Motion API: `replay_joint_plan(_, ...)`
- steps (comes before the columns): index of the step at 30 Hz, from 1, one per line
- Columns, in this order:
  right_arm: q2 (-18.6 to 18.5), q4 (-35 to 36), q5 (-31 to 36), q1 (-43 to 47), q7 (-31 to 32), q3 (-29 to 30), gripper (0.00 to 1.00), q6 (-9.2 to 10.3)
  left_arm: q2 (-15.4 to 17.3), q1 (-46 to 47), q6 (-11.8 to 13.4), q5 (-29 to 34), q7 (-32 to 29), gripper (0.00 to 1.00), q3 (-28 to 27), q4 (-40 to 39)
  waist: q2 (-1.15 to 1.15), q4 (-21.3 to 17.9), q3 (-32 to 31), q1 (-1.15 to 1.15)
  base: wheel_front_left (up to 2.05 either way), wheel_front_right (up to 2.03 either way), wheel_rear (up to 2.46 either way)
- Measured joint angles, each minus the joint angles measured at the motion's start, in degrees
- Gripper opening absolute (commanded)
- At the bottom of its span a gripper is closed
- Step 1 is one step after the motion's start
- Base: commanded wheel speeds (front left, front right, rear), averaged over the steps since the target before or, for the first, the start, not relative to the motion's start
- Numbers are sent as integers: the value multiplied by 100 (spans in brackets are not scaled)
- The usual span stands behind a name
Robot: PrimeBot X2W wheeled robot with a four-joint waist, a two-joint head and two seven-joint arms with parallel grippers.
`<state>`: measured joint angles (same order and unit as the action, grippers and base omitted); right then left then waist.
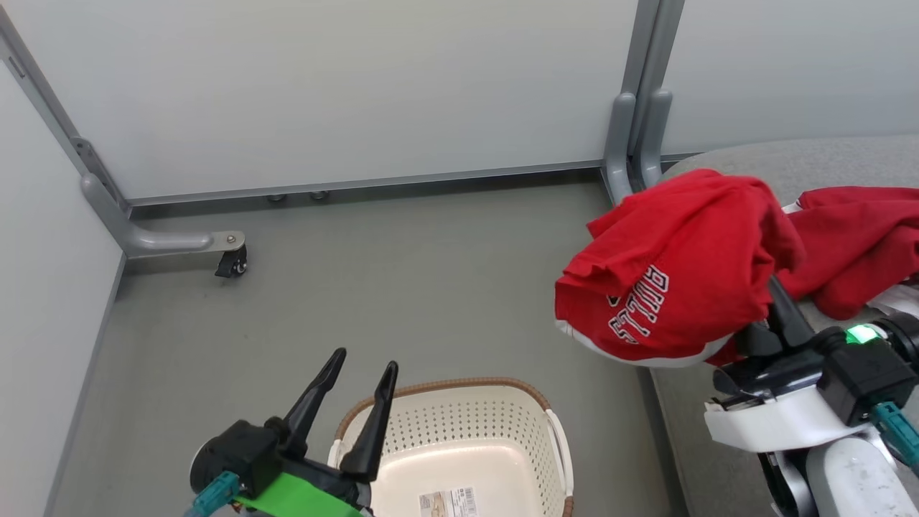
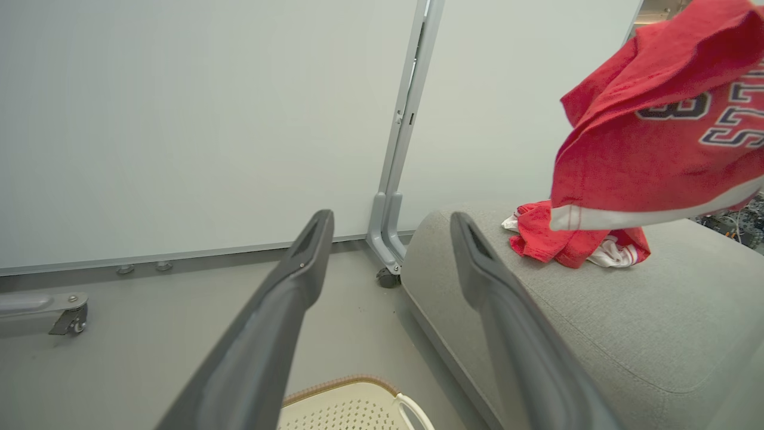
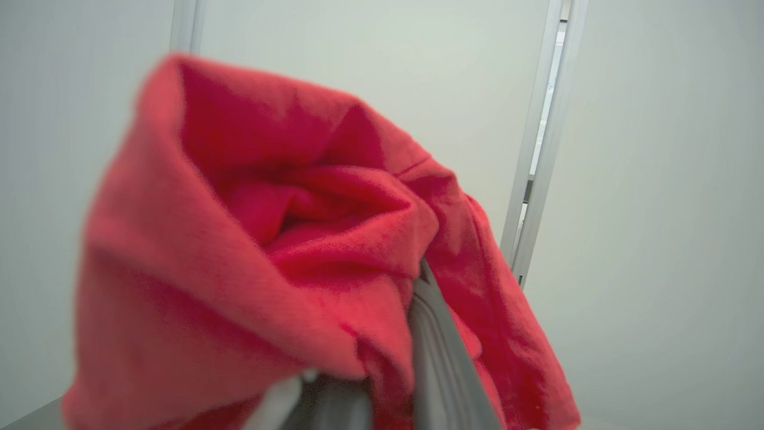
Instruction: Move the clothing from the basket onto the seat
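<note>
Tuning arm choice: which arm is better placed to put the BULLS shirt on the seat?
Right. The right gripper is shut on the BULLS shirt, raised by the edge of the seat, near the other red garment lying there. The left gripper is open with nothing in it, above the basket.
</note>
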<state>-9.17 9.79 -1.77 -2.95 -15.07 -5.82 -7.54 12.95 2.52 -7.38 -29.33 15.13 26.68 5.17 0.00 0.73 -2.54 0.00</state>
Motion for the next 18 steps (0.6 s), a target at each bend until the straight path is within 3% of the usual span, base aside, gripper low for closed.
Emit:
replay_joint_plan(14, 211, 85, -120, 277, 0, 555, 0, 0, -860, -968, -1, 1488, 0, 100, -1848, 630, 0, -19, -31, 0, 0, 0, 0)
replay_joint_plan(18, 245, 102, -155, 352, 0, 625, 0, 0, -990, -1120, 0, 1447, 0, 100, -2078, 642, 0, -27, -35, 0, 0, 0, 0)
